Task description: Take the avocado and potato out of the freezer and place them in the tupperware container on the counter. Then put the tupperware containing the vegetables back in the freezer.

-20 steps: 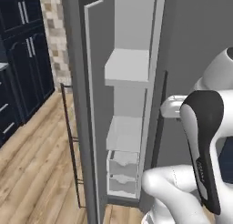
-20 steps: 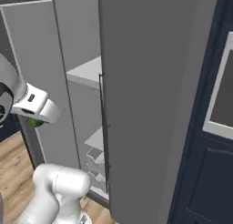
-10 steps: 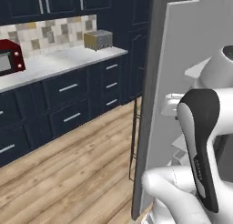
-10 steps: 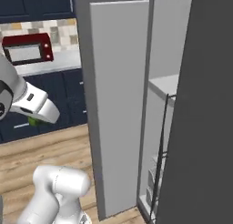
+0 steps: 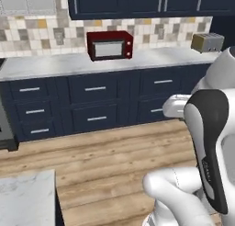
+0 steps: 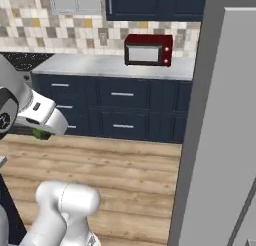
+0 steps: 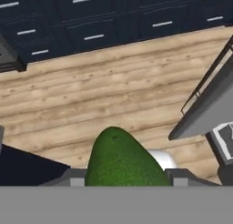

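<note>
The fingers point(image 7: 125, 175) are closed partway around the avocado point(image 7: 122, 158), carried in the air above the wooden floor point(image 7: 91, 104), so the grip should stay steady and level while the base turns from the freezer point(image 6: 220, 140) toward the counter point(image 5: 25, 200).

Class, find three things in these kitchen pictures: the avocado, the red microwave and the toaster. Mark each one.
avocado point(image 7: 120, 159), hand view, middle of its green skin between the gripper fingers
microwave point(image 5: 109, 45), left base view, its glass door
toaster point(image 5: 207, 42), left base view, its front face
</note>
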Available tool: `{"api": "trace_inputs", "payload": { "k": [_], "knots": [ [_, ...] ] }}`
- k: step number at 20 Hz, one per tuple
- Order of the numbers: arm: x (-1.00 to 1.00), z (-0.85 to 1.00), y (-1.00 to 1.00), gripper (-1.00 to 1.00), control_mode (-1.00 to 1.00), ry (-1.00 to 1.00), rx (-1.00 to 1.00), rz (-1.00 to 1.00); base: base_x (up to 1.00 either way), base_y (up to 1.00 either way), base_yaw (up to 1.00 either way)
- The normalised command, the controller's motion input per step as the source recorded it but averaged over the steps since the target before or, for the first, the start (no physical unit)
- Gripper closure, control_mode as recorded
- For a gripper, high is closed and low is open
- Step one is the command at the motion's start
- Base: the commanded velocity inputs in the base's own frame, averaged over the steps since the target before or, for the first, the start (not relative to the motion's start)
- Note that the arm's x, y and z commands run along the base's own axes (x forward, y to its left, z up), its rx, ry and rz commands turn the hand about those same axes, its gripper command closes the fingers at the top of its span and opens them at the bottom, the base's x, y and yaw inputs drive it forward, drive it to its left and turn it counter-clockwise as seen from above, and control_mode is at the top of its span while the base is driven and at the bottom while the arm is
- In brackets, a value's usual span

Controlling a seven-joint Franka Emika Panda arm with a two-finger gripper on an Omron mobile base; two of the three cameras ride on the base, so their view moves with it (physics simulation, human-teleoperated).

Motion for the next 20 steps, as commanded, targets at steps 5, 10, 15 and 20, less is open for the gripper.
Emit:
{"api": "trace_inputs", "payload": {
  "k": [5,10,15,20],
  "knots": [
    [0.00,0.00,0.00,1.00,1.00,0.00,0.00,0.00,0.68,0.72,0.27],
    [0.00,0.00,0.00,1.00,1.00,0.00,0.00,0.00,1.00,0.10,0.11],
    [0.00,0.00,0.00,1.00,1.00,0.00,0.00,0.00,1.00,0.00,0.11],
    [0.00,0.00,0.00,1.00,1.00,0.00,0.00,0.00,1.00,0.00,0.22]
  ]
}}
